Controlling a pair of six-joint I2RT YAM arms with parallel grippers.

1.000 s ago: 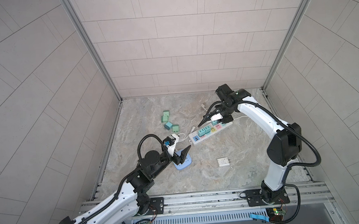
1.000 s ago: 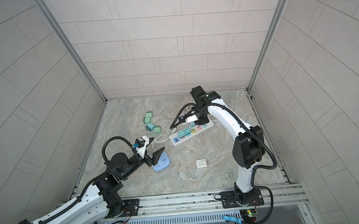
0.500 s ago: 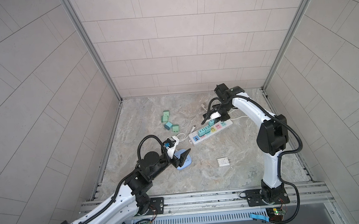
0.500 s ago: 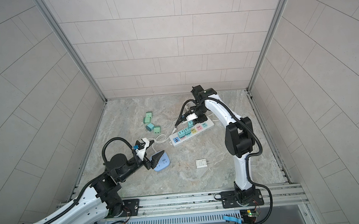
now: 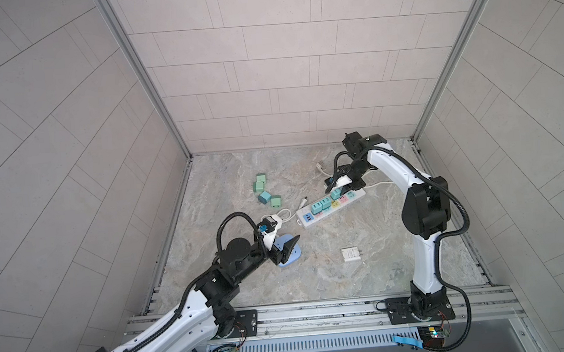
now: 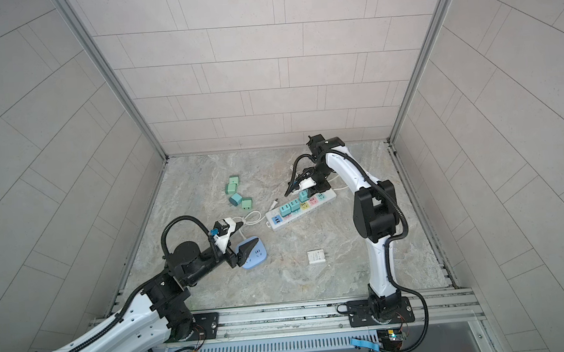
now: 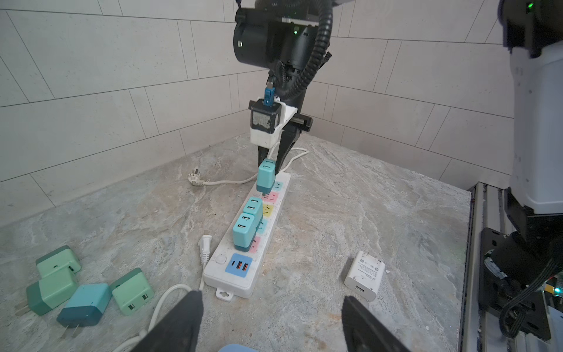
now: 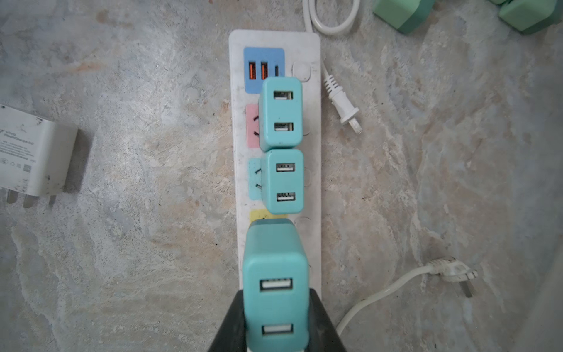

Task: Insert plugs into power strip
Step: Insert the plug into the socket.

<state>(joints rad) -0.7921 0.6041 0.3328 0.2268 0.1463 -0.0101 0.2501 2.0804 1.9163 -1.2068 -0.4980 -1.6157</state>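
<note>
Both top views: my right gripper point(image 5: 337, 191) is pinching a blocky teal plastic plug point(image 5: 335, 194) over the long white plastic power strip point(image 5: 320, 215), toward its 2 o'clock end. My left gripper point(image 6: 244, 235) hangs spread wide and empty at the strip's 8 o'clock. Four loose mint and teal plugs point(image 5: 264, 196) lie at its 10 o'clock.

Left wrist cam: that plug stands upright, prongs down at the strip.

Right wrist cam: two teal plugs point(image 8: 285, 181) are already seated just beside it.

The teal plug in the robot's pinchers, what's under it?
Under the teal plug in the right gripper lies the white power strip, a pink socket just below its prongs. Seen from the right wrist, the plug hides that socket.
</note>
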